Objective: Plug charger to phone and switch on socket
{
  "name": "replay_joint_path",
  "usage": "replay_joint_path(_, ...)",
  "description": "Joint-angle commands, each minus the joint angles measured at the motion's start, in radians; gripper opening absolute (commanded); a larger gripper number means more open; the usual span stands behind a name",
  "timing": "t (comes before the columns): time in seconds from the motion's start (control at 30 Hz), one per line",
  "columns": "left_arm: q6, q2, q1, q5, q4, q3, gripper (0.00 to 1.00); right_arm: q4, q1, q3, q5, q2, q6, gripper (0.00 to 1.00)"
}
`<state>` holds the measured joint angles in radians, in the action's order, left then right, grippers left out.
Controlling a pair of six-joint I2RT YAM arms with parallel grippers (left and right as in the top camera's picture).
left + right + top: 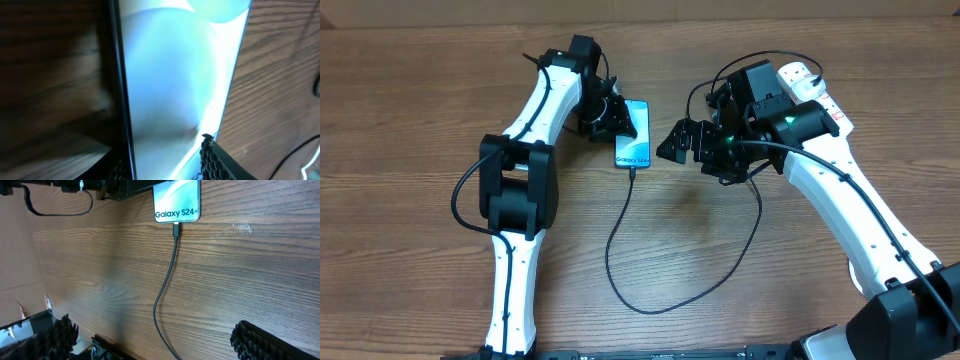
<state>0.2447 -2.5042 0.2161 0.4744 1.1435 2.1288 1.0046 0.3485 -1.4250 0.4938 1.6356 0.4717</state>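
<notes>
The phone [633, 133] lies flat on the wooden table with its screen lit. It fills the left wrist view [175, 75]. My left gripper [607, 115] is partly open at the phone's top end. The black charger cable [616, 230] has its connector tip in the phone's bottom port [176, 227]. It loops toward the front and back up under my right arm. My right gripper [678, 140] is open and empty just right of the phone, above the cable [152, 330]. The white socket strip [802, 78] lies at the back right, partly hidden by the right arm. The white plug is hidden.
The phone shows "Galaxy S24+" at the top of the right wrist view [176, 200]. The cable's loop [650, 308] lies on the table near the front. The table's far edge [440, 25] runs along the back.
</notes>
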Motion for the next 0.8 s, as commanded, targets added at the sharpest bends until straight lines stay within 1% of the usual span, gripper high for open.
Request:
replay_joint_path(0.0,0.007,-0.009,-0.006,-0.134,0.011,-0.002,0.42,-0.003,-0.001,-0.014,0.008,-0.006,0.002,1.00)
replay_joint_path(0.1,0.006,-0.009,-0.006,-0.170,0.021,-0.002,0.43,-0.002,-0.001,-0.014,0.008,-0.006,0.002,1.00)
replay_joint_path(0.23,0.006,-0.009,-0.006,-0.172,0.030,-0.002,0.42,0.000,-0.001,-0.014,0.006,-0.006,0.001,1.00)
replay_joint_path(0.33,0.006,0.002,-0.016,-0.171,0.072,0.026,0.35,0.024,-0.001,-0.014,-0.059,-0.006,-0.002,1.00)
replay_joint_path(0.37,0.006,0.007,-0.021,-0.171,0.090,0.043,0.35,0.031,-0.001,-0.014,-0.075,-0.006,-0.002,1.00)
replay_joint_path(0.43,0.007,0.026,-0.034,-0.171,0.132,0.091,0.37,0.035,-0.007,-0.016,-0.074,-0.006,-0.005,1.00)
replay_joint_path(0.5,0.006,0.061,-0.048,-0.171,0.173,0.151,0.42,0.048,-0.017,-0.029,-0.065,-0.006,-0.071,1.00)
replay_joint_path(0.57,0.002,0.137,-0.065,-0.172,0.195,0.218,0.45,0.132,-0.051,-0.081,-0.113,-0.006,-0.137,1.00)
replay_joint_path(0.63,0.002,0.200,-0.068,-0.184,0.195,0.241,0.48,0.209,-0.095,-0.139,-0.200,-0.006,-0.137,1.00)
replay_joint_path(0.67,0.002,0.255,-0.068,-0.208,0.191,0.245,0.51,0.249,-0.122,-0.174,-0.226,-0.006,-0.142,1.00)
replay_joint_path(0.7,0.002,0.298,-0.068,-0.232,0.191,0.245,0.57,0.295,-0.158,-0.223,-0.232,-0.005,-0.169,1.00)
replay_joint_path(0.73,0.002,0.335,-0.067,-0.259,0.192,0.245,0.69,0.324,-0.185,-0.259,-0.232,-0.005,-0.190,1.00)
replay_joint_path(0.77,0.002,0.368,-0.066,-0.283,0.193,0.245,1.00,0.351,-0.219,-0.300,-0.242,-0.003,-0.206,1.00)
